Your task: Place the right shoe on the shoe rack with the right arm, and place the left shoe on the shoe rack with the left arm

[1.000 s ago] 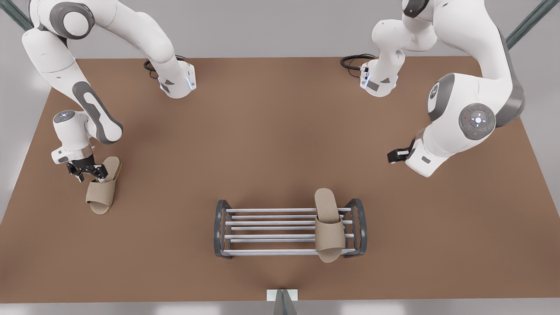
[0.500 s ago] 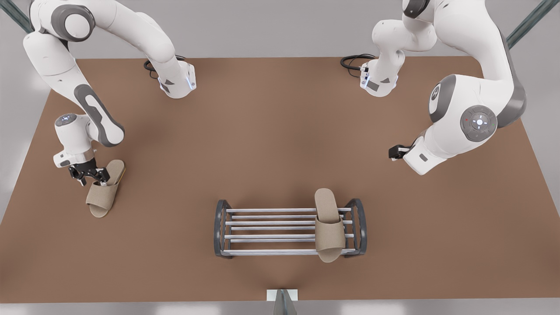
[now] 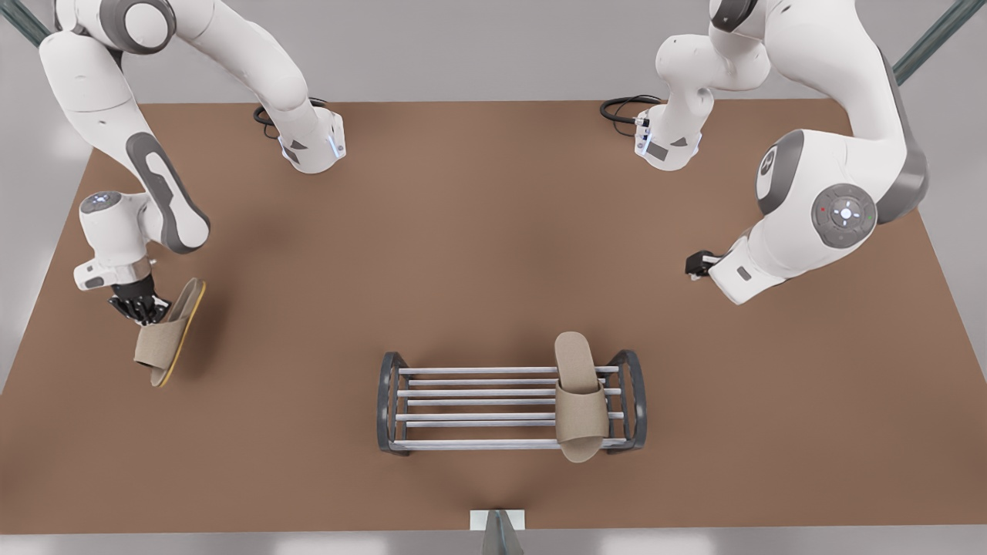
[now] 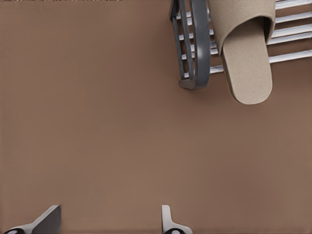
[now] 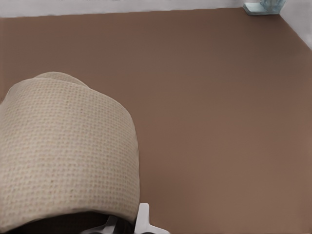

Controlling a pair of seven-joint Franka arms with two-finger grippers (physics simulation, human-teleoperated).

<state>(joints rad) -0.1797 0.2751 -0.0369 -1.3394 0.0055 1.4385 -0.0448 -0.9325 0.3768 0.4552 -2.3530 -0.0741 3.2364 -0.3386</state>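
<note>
The shoe rack [image 3: 478,393] stands near the table's front middle, dark arched ends joined by silver bars. A beige slipper, the left shoe [image 3: 578,401], lies across its bars at the front view's right end, also seen past the rack's end frame [image 4: 195,44] as the left shoe [image 4: 246,53]. My left gripper [image 3: 698,266] hangs open and empty over bare table at the front view's right, fingers [image 4: 168,222] spread. At the front view's left my right gripper [image 3: 139,308] is shut on the right shoe [image 3: 163,335], which hangs tilted on its edge above the table; its woven strap [image 5: 63,156] looms close.
The brown table [image 3: 493,231] has open surface between the held slipper and the rack. The rack's half toward the front view's left carries nothing. Both arm bases [image 3: 312,142] stand at the back edge with black cables. A small white block [image 3: 497,520] sits at the front edge.
My right gripper has risen and drifted toward the front view's left with the slipper, which has rolled onto its edge. The left gripper has drawn back a little.
</note>
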